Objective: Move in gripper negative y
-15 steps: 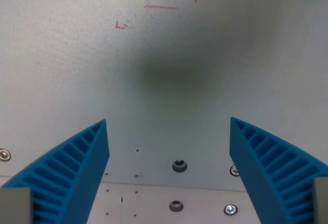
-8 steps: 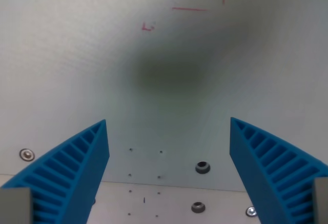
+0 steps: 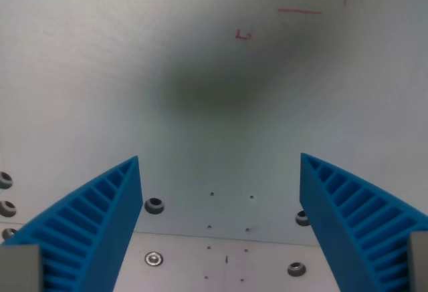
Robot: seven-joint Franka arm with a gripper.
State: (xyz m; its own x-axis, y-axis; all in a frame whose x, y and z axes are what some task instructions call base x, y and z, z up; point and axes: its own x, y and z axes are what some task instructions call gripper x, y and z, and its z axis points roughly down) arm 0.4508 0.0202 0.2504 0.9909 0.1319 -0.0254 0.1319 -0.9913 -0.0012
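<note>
My gripper is open and empty, with its two blue ribbed fingers at the wrist view's lower left and lower right. Below it lies a pale grey table surface with nothing between the fingers. Red pen marks show on the surface at the upper right, with a red line beside them. A dark blurred shadow lies on the surface above the fingers.
A lighter panel with screws and small holes runs along the bottom edge. Round bolt heads sit near the seam, and more are at the far left edge.
The whole scene has shifted toward the wrist view's right, so the camera has moved to the left. The red marks and bolts slid right, and new bolts appeared at the left. The fingers stayed open.
</note>
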